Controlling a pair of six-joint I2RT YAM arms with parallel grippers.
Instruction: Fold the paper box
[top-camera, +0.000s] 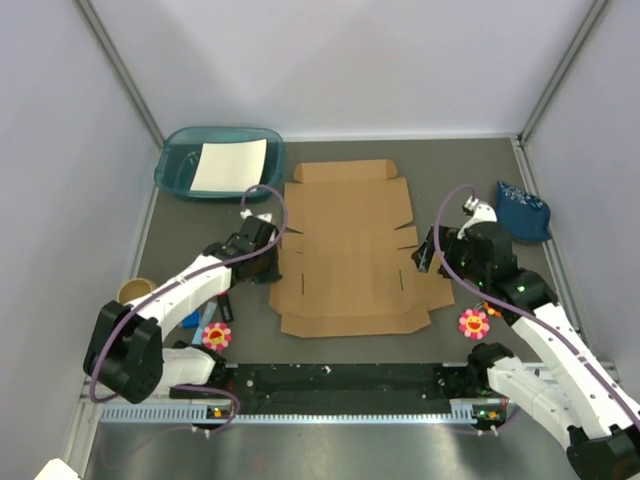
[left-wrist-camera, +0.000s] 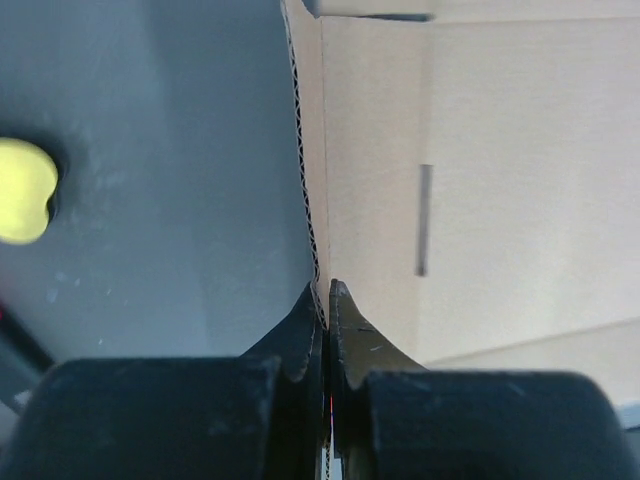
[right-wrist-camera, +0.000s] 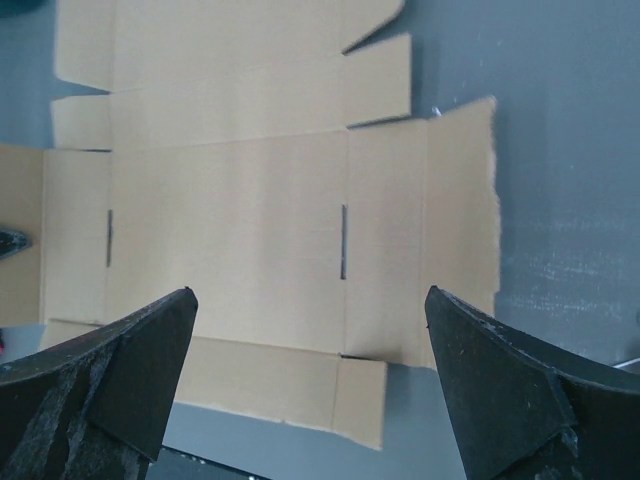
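The paper box (top-camera: 350, 250) lies unfolded and mostly flat in the middle of the grey table, a brown cardboard sheet with flaps and slits. My left gripper (top-camera: 268, 262) is at its left side flap. In the left wrist view the left gripper (left-wrist-camera: 327, 290) is shut on the corrugated edge of that flap (left-wrist-camera: 305, 150), which stands up from the table beside the panel (left-wrist-camera: 500, 180). My right gripper (top-camera: 425, 255) hovers at the box's right edge. In the right wrist view the right gripper (right-wrist-camera: 310, 300) is open, its fingers (right-wrist-camera: 140, 350) wide apart above the cardboard (right-wrist-camera: 230, 200), holding nothing.
A teal tray (top-camera: 175, 170) with a white paper sheet (top-camera: 230, 165) sits at the back left. A dark blue pouch (top-camera: 522, 210) lies at the right. A tan round object (top-camera: 135, 291) is at the left edge. Flower stickers (top-camera: 217, 335) (top-camera: 474, 323) mark the table front.
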